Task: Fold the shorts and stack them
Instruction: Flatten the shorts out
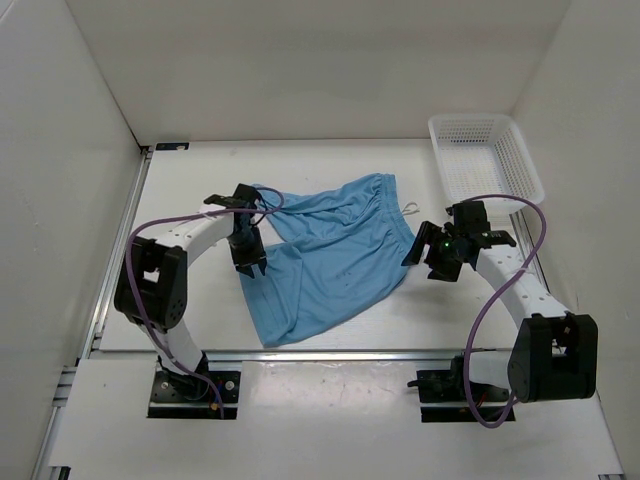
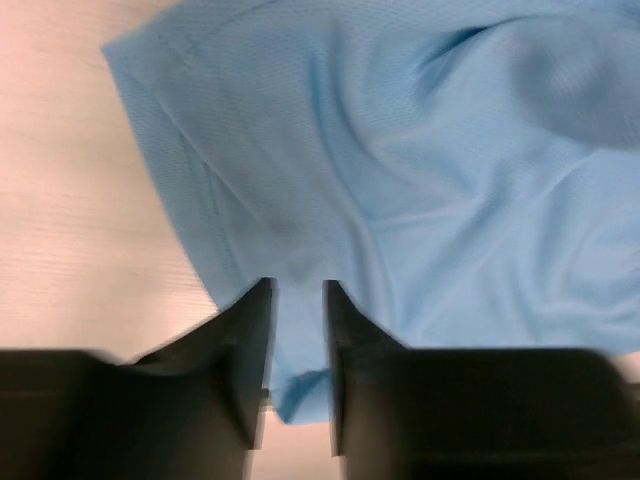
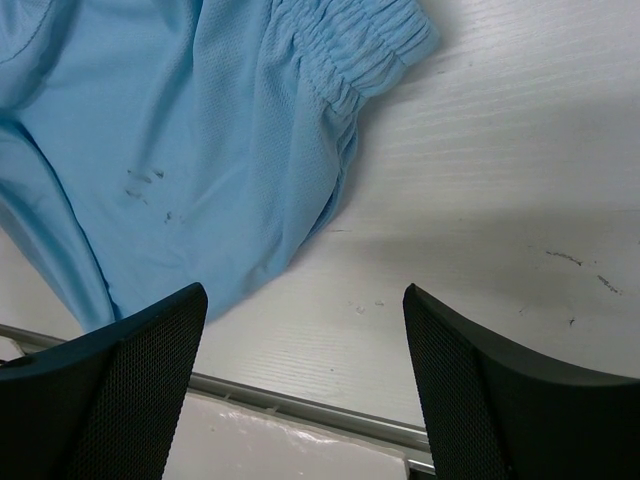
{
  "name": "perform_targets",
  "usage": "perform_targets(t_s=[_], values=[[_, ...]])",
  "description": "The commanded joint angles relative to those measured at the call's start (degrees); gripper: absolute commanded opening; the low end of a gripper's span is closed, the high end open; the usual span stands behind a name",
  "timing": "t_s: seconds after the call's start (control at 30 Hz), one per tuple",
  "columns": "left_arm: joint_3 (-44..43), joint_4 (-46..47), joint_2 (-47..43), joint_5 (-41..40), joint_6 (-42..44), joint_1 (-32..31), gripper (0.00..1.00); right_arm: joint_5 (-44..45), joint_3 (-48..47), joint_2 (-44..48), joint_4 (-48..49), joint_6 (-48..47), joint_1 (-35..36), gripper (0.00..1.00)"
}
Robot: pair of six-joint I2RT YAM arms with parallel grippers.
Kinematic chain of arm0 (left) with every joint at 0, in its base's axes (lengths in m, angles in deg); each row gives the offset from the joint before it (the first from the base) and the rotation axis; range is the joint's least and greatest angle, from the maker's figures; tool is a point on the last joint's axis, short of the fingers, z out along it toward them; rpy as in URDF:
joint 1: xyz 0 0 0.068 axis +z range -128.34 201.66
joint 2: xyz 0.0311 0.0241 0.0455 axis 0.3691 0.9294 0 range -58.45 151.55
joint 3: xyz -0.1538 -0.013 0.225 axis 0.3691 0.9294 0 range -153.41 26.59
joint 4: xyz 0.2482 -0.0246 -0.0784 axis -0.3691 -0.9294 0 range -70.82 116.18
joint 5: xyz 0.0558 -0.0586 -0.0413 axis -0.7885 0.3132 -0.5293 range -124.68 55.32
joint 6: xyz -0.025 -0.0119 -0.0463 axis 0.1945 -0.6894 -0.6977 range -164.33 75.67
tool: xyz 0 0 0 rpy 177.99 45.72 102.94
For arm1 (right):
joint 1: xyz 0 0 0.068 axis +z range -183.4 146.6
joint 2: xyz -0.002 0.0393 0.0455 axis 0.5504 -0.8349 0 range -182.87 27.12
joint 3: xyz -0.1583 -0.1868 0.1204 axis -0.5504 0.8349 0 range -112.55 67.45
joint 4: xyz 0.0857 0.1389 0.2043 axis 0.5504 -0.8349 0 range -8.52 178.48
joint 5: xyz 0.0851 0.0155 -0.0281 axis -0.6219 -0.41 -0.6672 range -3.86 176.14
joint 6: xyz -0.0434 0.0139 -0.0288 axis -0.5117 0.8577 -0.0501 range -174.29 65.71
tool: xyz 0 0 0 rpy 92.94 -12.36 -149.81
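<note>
Top view: the light-blue shorts [image 1: 330, 255] are spread at the table's [image 1: 430, 320] centre. The left arm is curled in from 8 o'clock, and the left gripper [image 1: 248, 262] is lowered onto the shorts' 9 o'clock edge. The right arm is bent in from 4 o'clock, with the right gripper [image 1: 425, 265] hung near the waistband. Bare table is left at 6 o'clock. A white basket [image 1: 530, 170] is set at 1 o'clock.

Left wrist view: the fingers [image 2: 262, 320] are narrowly parted over the shorts' hem [image 2: 300, 395]. It is not pinched.

Right wrist view: the fingers [image 3: 150, 340] are spread wide with nothing held. The gathered waistband [image 3: 360, 50] is seen at 12 o'clock, and a metal rail [image 3: 300, 402] at 6 o'clock.
</note>
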Motion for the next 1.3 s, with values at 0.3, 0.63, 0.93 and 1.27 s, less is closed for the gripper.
perform_targets(t_s=[0.3,0.63,0.93,1.27], values=[[7.5,3.6,1.5,5.1,1.2,-1.2,0.53,-1.0,-0.6,-0.6,-1.1,-2.2,-0.3,0.85],[5.0,4.8,3.8,5.1,-0.4,-3.6,0.27,-1.0,-1.6,-1.2,-1.6,-2.2,-0.3,0.85],[4.4,2.4,0.3,2.9,-0.4,-3.6,0.10,-0.4,-0.5,-0.6,-1.6,-2.2,-0.3,0.85],[6.3,-1.8,-7.9,0.7,1.7,4.8,0.10,0.1,1.1,-0.1,-1.1,-2.2,-0.3,0.85]])
